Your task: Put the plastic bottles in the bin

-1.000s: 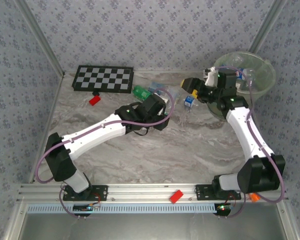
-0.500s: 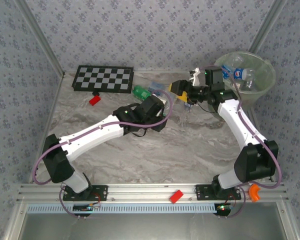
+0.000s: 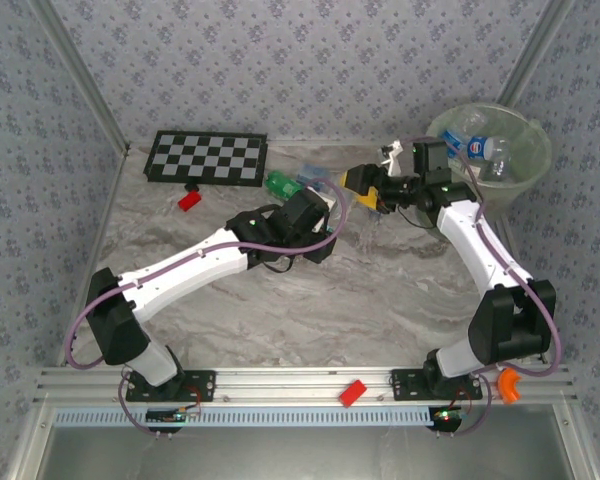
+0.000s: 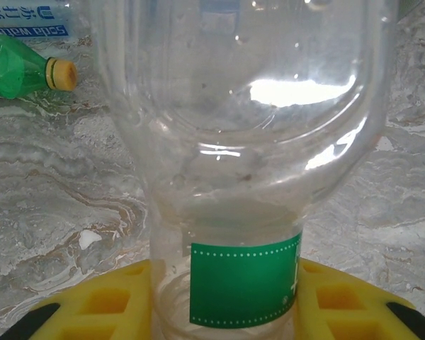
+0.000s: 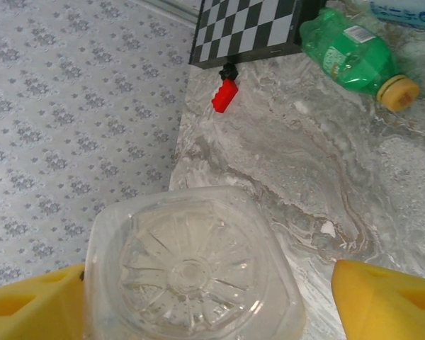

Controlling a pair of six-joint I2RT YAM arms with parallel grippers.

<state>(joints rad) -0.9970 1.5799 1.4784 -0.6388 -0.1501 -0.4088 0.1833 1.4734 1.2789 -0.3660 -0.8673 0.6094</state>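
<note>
We saw the left pincer (image 4: 223, 312) closed narrow on a clear bottle (image 4: 241, 106), with its yellow fingers (image 4: 99, 308) on either side of the neck, just by the green label. The bottle's body stretched away from that pincer, above the surface (image 3: 380, 290). The right pincer (image 5: 202, 301) stood wide, with the ribbed base of the same bottle lying between its yellow pads (image 5: 382, 301). One pad sat close against the bottle's wall and the other stood clear of it.

From above, the two pincers met near the far edge of the surface, right of its middle and short of the bin (image 3: 546, 150) in the far right corner. A blue-labelled bottle (image 3: 478, 147) lay inside the bin. A green bottle (image 5: 347, 53) lay on its side near the far edge, beside the chequered board (image 3: 206, 157), and a red block (image 3: 189, 199) sat at the board's near edge.
</note>
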